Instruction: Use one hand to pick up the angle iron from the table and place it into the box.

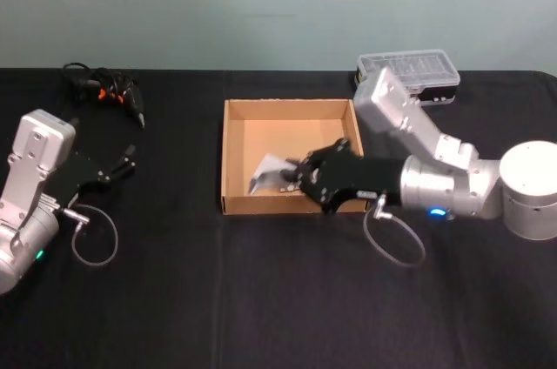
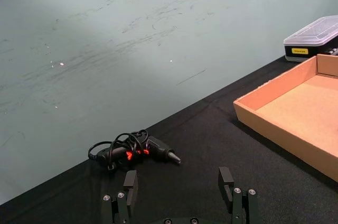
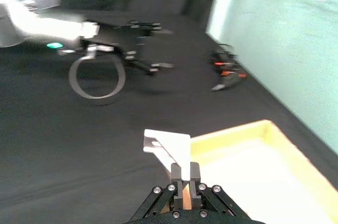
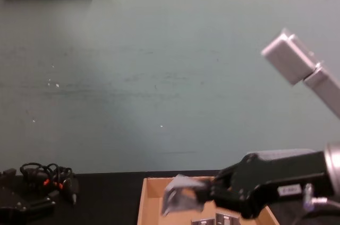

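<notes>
The right tool (image 1: 294, 176) reaches in over the cardboard box (image 1: 233, 160), its fingers closed tight on the angle iron (image 1: 268, 174). In the chest view the angle iron (image 4: 180, 196) hangs above the box floor, gripped at one end, its other flange pointing toward the counter's left edge. The box sits mid-counter toward the far edge, with a clear-lidded plastic case (image 1: 409, 70) near the far right corner. The left tool (image 1: 122, 163) rests by the left edge, fingers spread apart and empty. A black and orange corded tool (image 1: 109, 90) lies near the far left corner of the black counter (image 1: 261, 299).
</notes>
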Motion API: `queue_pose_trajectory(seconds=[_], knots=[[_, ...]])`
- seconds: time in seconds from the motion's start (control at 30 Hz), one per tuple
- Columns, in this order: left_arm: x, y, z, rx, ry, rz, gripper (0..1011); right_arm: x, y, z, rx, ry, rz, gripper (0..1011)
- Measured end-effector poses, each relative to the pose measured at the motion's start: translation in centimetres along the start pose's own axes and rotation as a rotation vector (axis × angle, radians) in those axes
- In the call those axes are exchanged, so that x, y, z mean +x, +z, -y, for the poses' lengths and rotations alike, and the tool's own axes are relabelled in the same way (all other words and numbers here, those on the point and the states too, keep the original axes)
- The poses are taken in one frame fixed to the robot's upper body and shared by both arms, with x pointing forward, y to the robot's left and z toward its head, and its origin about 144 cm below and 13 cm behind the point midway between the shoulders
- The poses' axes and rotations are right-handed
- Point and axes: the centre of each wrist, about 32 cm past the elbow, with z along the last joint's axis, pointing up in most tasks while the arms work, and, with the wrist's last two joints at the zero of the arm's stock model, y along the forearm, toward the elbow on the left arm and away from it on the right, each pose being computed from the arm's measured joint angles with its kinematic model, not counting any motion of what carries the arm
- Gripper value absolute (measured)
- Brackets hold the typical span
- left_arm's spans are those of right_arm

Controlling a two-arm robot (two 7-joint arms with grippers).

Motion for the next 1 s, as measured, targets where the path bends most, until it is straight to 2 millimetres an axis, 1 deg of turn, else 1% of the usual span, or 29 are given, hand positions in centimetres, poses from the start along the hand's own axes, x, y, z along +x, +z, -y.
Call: queue_pose_trajectory(seconds=[0.17,0.27,0.43,0.47,0.63,0.67,0.77,1.0], knots=[[0.0,0.0,0.0,0.000,0.000,0.000,1000,0.2,0.2,1.1,-0.013,-0.131,-0.038,79],[0.0,0.0,0.0,0.000,0.000,0.000,1000,0.5,0.2,1.4,-0.030,-0.203,-0.066,79],[0.0,0.0,0.0,0.000,0.000,0.000,1000,1.3,0.0,1.4,-0.079,-0.312,-0.111,79],[0.0,0.0,0.0,0.000,0.000,0.000,1000,1.3,0.0,1.4,-0.079,-0.312,-0.111,79],[0.0,0.0,0.0,0.000,0.000,0.000,1000,2.7,-0.3,0.5,-0.137,-0.367,-0.142,79],[0.0,0.0,0.0,0.000,0.000,0.000,1000,2.7,-0.3,0.5,-0.137,-0.367,-0.142,79],[0.0,0.0,0.0,0.000,0.000,0.000,1000,3.4,-0.7,-0.3,-0.173,-0.378,-0.148,79],[0.0,0.0,0.0,0.000,0.000,0.000,1000,4.3,-1.0,-2.2,-0.223,-0.375,-0.148,79]])
